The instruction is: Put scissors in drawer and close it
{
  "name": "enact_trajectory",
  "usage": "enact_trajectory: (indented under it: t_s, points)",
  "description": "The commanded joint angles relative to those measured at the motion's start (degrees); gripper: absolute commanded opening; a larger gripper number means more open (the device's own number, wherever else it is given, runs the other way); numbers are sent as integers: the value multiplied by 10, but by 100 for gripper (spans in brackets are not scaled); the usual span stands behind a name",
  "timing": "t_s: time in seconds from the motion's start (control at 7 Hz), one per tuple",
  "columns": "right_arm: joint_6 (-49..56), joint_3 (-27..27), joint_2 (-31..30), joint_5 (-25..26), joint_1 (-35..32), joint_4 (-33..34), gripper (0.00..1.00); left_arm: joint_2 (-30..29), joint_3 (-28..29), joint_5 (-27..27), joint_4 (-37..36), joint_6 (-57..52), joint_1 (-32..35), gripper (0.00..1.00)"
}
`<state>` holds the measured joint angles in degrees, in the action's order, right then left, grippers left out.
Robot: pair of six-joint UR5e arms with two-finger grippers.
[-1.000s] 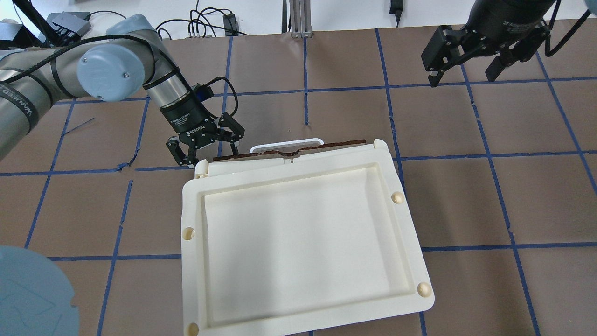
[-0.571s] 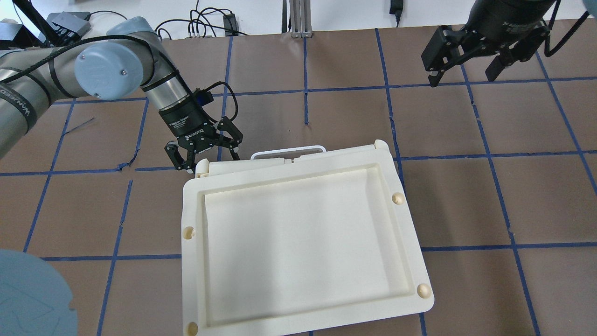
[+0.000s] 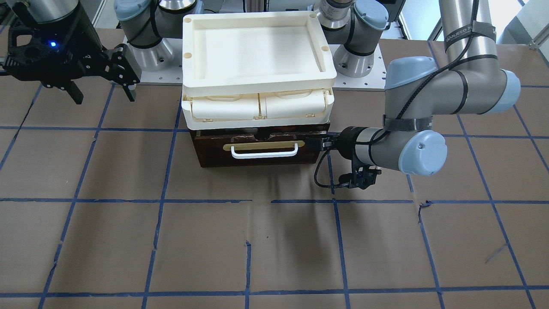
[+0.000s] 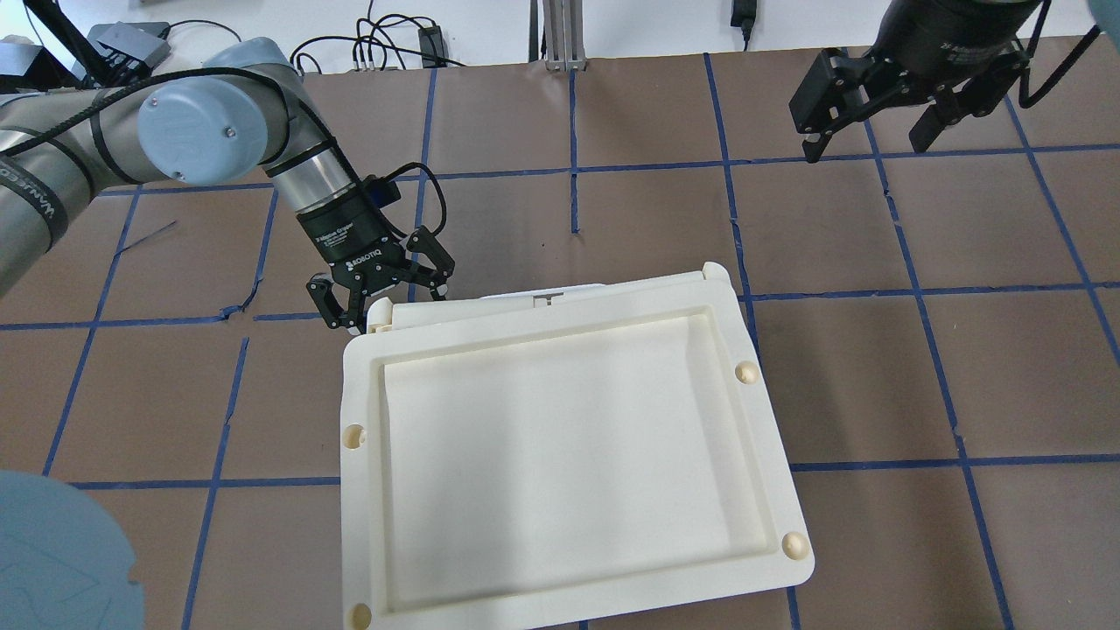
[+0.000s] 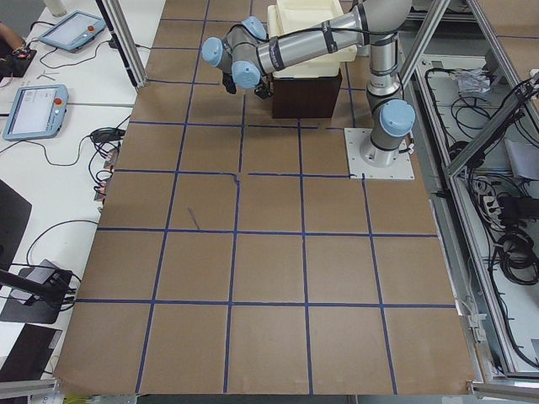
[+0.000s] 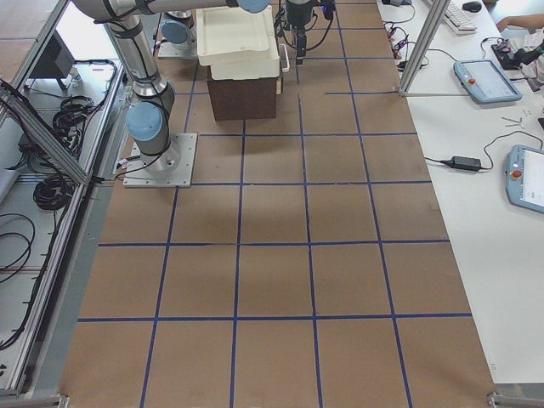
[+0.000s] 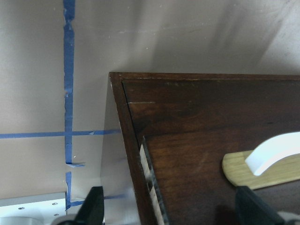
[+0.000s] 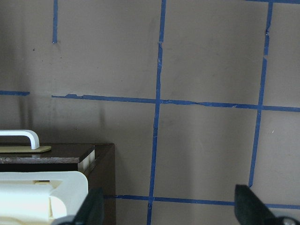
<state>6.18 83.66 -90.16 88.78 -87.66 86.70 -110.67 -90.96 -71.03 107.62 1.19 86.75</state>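
The drawer [image 3: 261,151] shows its dark brown front, brass plate and white bar handle [image 3: 264,153] under the cream unit. It is pushed almost fully in. A thin strip of its pale side shows in the left wrist view [image 7: 149,178]. The scissors are hidden from every view. My left gripper [image 4: 389,308] is open, its fingers [image 7: 91,208] spread across the front's left end, right against it [image 3: 326,143]. My right gripper [image 4: 862,131] is open and empty, high over the far right of the table [image 3: 103,92]. The drawer's corner also shows in the right wrist view [image 8: 51,153].
The cream plastic tray-topped unit [image 4: 363,411] sits on the drawer cabinet and hides it from above; its two small compartments [image 3: 257,107] face forward. Brown table paper with a blue tape grid [image 4: 726,166] lies all round. Cables run along the far edge [image 4: 385,44].
My left gripper has moved toward the unit with the drawer front ahead of it. The brown front and white handle have slid in under the cream tray. The right arm has not moved.
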Motion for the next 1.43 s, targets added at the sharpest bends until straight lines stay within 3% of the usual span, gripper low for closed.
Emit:
enact_trajectory:
  t_s: [0.0, 0.43, 0.71, 1.0, 1.29]
  points:
    - [-6, -2, -4, 16, -1, 0, 100, 2, 0, 0, 26, 0, 0, 100]
    - [-51, -24, 2, -16, -11, -58, 100, 3, 2, 1, 26, 0, 0, 100]
    - [-56, -91, 45, -11, -13, -94, 100, 13, 19, -14, -176, 13, -6, 100]
    - [-94, -83, 44, -9, -28, -94, 100, 47, 26, -104, -201, 7, -6, 100]
    - [-86, -68, 44, 30, -45, -76, 100, 126, 31, -107, -194, 2, -32, 100]
